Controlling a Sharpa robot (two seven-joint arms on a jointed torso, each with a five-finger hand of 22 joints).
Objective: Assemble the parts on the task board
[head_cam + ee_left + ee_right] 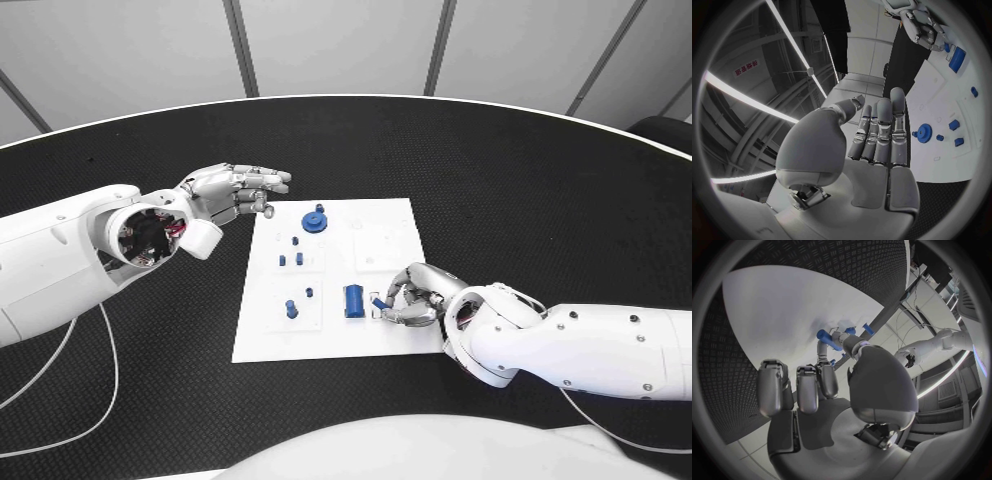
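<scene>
Near the task board's (274, 340) near right edge, the right hand (408, 297) pinches a small blue part (379, 303) just right of the blue cylinder (355, 300), seemingly to seat it. Farther left, the left hand (231, 190) hovers empty, fingers loosely extended, off the board's far-left corner over the bench (548, 190), likely keeping clear of the blue gear (315, 222).

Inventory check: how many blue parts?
9: gear, peg beside it, three small pieces mid-board, two studs lower left, cylinder, part pinched by right hand. Others may be hidden.
</scene>
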